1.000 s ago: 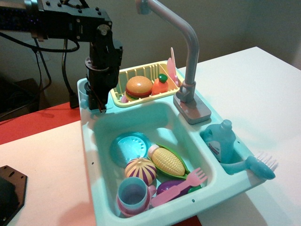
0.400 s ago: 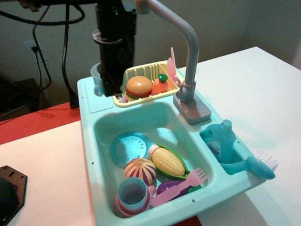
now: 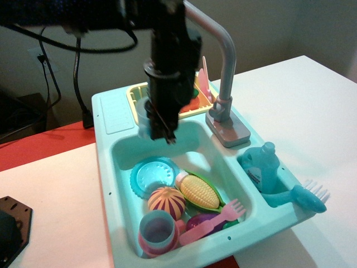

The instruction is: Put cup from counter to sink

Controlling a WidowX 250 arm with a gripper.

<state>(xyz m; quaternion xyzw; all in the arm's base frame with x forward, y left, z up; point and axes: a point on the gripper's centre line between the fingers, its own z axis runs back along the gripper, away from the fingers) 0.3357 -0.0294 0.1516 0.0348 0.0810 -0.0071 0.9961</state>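
Observation:
My gripper (image 3: 163, 129) hangs over the back left part of the sink (image 3: 120, 151), a light-teal basin with a tall grey faucet (image 3: 222, 61). It is shut on the cup (image 3: 145, 118), small, translucent and light blue, which shows at the gripper's left side above the basin's back rim. The cup is clear of the counter (image 3: 114, 111), the ribbed teal ledge at the back left, which is bare. The arm hides most of the cup.
In the basin lie a blue plate (image 3: 152, 176), a corn cob (image 3: 198, 191), a striped ball (image 3: 166, 202), a pink fork (image 3: 215, 219) and a blue cup on a pink saucer (image 3: 156, 231). A yellow dish rack (image 3: 135, 94) stands behind. A blue bottle (image 3: 262, 167) and a brush (image 3: 309, 196) are on the right.
The gripper has come away from the counter's back left corner with the cup. It has moved right and forward, out over the basin.

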